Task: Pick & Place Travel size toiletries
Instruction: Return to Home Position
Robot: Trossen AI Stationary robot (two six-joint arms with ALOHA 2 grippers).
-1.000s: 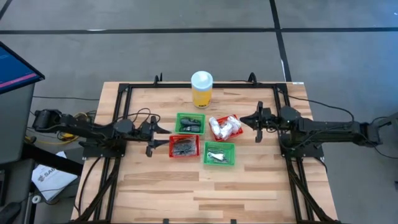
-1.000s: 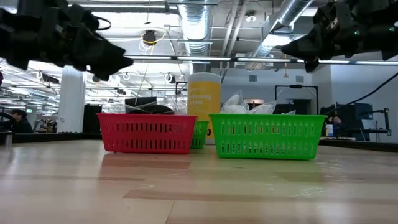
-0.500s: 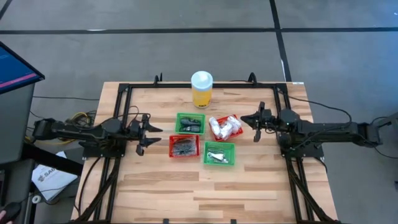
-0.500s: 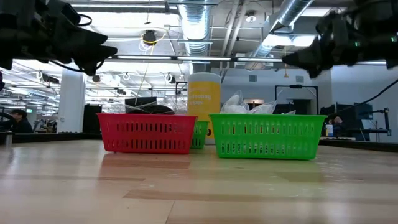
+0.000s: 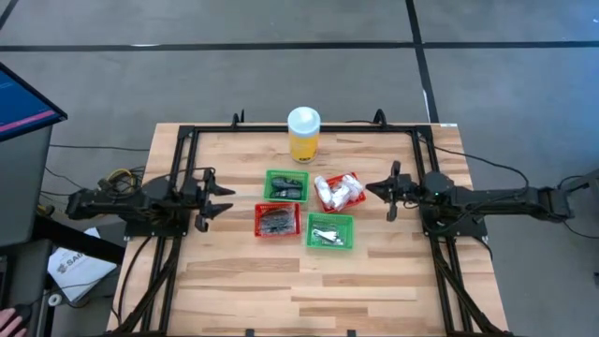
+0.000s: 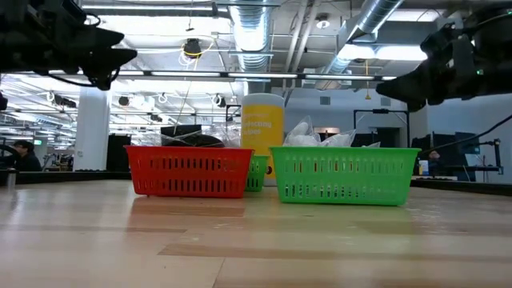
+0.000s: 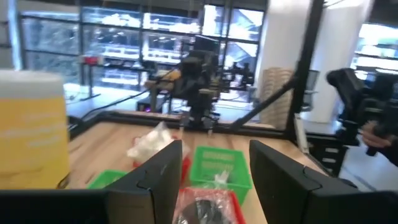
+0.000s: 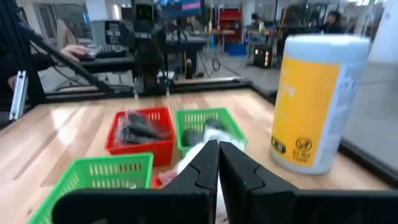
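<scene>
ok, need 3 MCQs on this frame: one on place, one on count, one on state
1. Relative to the baskets, the bottle stands:
A) among them
B) beyond them, by the table's far edge
C) in front, by the near edge

2. How many baskets?
A) two
B) three
C) four

3. The right gripper is:
A) shut, empty
B) wide open
C) shut on the bottle

Answers:
1 B: the high view shows it alone past the baskets.
2 C: two are red and two are green.
3 A: the right wrist view shows its fingers together with nothing between them.
</scene>
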